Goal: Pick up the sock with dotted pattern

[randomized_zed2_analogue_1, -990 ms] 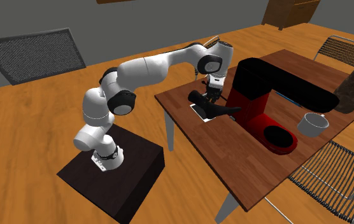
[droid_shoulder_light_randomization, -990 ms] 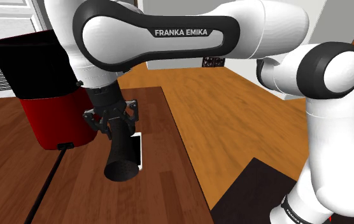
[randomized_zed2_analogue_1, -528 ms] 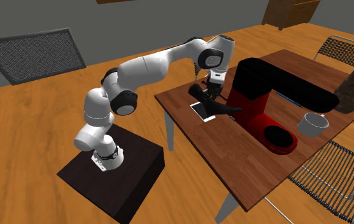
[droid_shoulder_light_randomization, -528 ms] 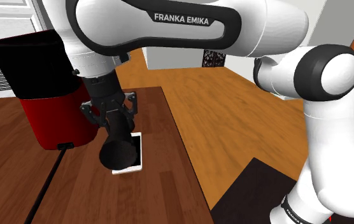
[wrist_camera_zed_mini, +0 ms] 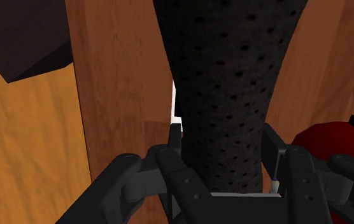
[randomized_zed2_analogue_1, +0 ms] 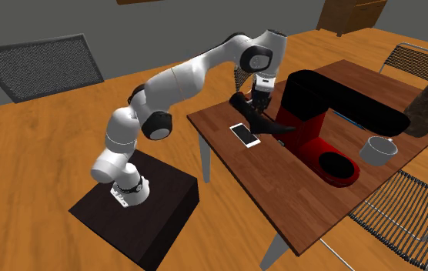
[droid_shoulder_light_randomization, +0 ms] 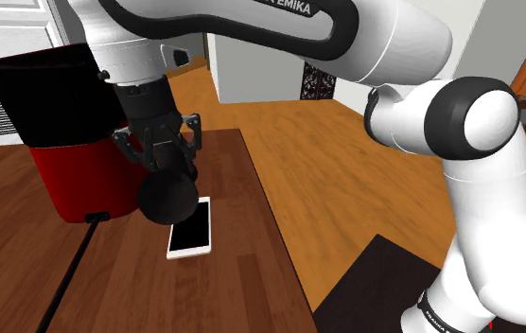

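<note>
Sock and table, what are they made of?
The sock looks like soft black cloth with a matte surface, covered in rows of tiny dark dots. It is probably knit, though it is drawn rather stiff. The table looks like brown wood, with long plank lines, streaky grain and a smooth finish.

Shoulder view: close beside the stand [droid_shoulder_light_randomization: 370,284], facing the tabletop [droid_shoulder_light_randomization: 242,284] at 10 o'clock. Second exterior view: high, distant, sharing that tabletop. Wrist view: down along the tool [wrist_camera_zed_mini: 222,146].
</note>
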Tool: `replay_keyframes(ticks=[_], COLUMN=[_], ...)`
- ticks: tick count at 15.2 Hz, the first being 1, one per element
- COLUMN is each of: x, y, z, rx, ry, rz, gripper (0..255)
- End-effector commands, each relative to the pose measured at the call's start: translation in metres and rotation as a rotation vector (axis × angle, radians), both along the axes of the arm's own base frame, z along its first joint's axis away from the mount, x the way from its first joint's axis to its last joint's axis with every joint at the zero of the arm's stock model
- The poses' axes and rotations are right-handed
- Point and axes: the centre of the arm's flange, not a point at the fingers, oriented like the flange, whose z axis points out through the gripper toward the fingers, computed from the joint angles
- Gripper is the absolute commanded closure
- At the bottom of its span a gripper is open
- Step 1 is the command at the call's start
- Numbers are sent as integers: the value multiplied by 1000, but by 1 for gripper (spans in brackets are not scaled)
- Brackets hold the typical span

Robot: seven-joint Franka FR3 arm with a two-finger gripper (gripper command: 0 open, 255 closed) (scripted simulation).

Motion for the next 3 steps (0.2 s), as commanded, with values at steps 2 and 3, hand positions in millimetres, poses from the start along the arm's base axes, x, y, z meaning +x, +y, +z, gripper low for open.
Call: replay_keyframes(ticks=[2,3], x=[0,0], y=[0,0], z=[13,13], rx=[0,0], ry=[0,0], rz=[-1,-1], gripper=[255,255])
